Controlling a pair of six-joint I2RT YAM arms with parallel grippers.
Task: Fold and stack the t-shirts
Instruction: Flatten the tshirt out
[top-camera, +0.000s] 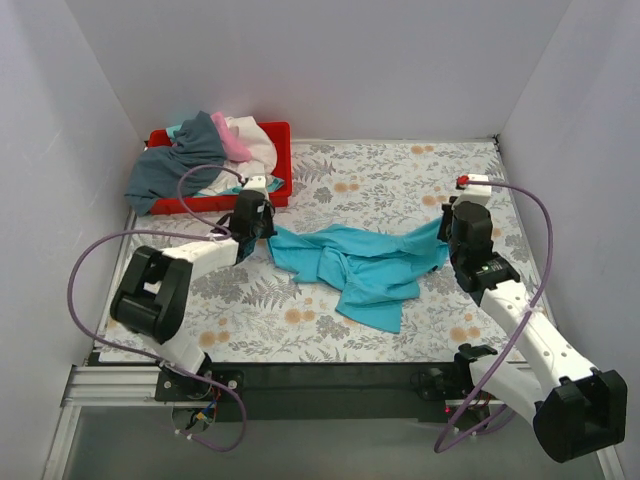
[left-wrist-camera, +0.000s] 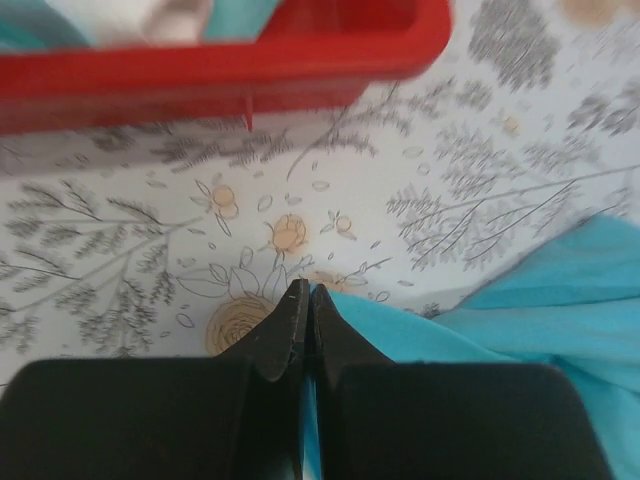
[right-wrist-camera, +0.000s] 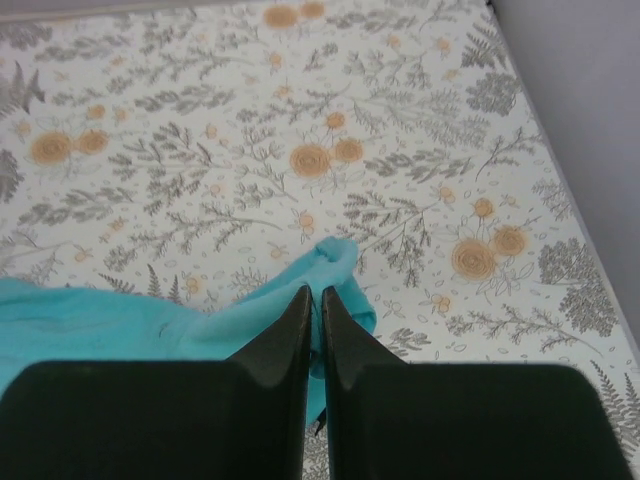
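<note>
A bright turquoise t-shirt (top-camera: 360, 262) lies stretched across the middle of the floral table, bunched and hanging toward the front. My left gripper (top-camera: 262, 235) is shut on its left end; the left wrist view shows turquoise cloth (left-wrist-camera: 420, 335) pinched between the closed fingers (left-wrist-camera: 306, 300). My right gripper (top-camera: 445, 228) is shut on its right end; the right wrist view shows the cloth edge (right-wrist-camera: 335, 258) pinched at the fingertips (right-wrist-camera: 314, 296). Other t-shirts, slate grey (top-camera: 175, 165), white (top-camera: 255, 140) and pink (top-camera: 232, 137), lie piled in the red tray.
The red plastic tray (top-camera: 285, 165) stands at the back left, its near wall close in the left wrist view (left-wrist-camera: 220, 75). White walls enclose the table on three sides. Purple cables loop beside both arms.
</note>
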